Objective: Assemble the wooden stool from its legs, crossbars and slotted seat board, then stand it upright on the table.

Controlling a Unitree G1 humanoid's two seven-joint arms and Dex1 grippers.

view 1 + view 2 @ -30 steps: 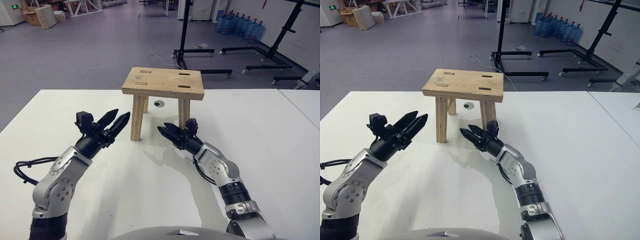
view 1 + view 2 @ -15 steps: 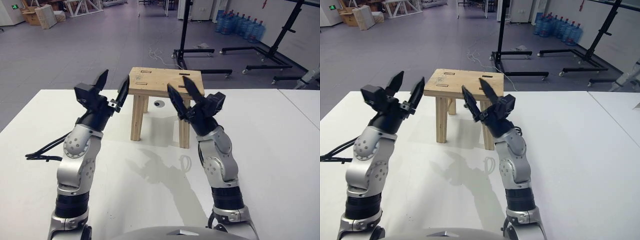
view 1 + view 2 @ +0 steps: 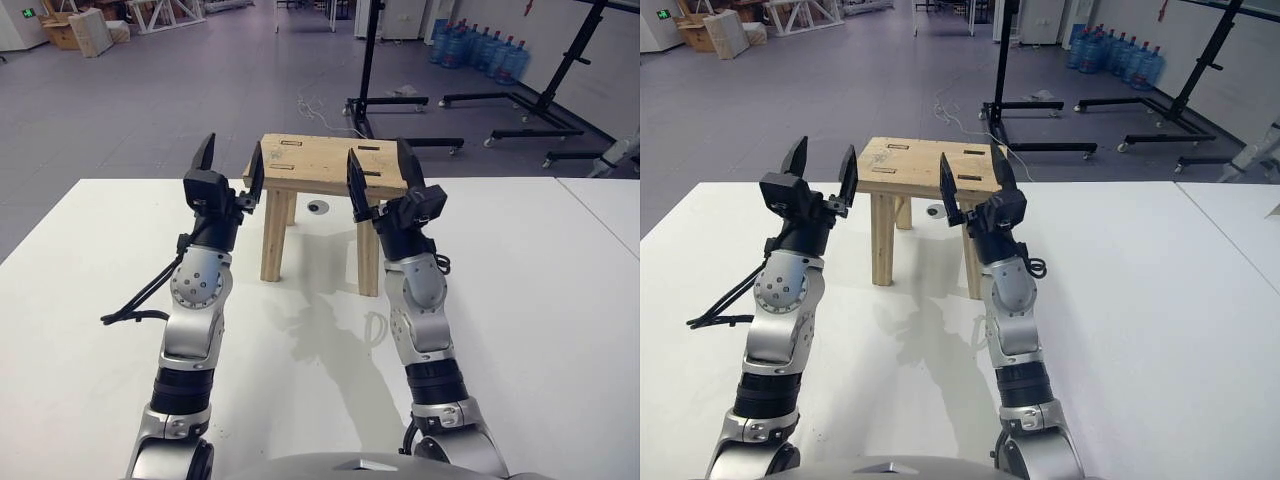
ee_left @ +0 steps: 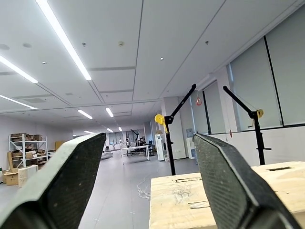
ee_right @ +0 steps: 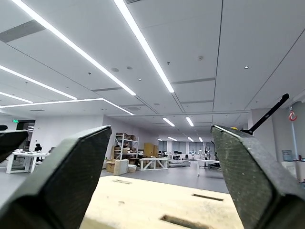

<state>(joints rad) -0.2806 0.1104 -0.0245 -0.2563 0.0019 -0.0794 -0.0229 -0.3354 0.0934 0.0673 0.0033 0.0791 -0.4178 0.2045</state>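
Screening parts of the stool (image 3: pixel 305 165), left gripper (image 3: pixel 234 146) and right gripper (image 3: pixel 377 150) hold jaws wide apart, empty.

Both forearms vertical; left hand (image 3: pixel 234 147), right hand (image 3: pixel 376 150) empty, fingers spread, pointing up.

Left claw (image 3: pixel 232 150), right claw (image 3: pixel 377 152) now upright, at seat (image 3: pixel 310 160) level.

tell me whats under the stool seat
Under the seat board stand two front legs and one back leg. A small dark round thing on the table shows between them. The right gripper covers one leg's top; crossbars cannot be made out.
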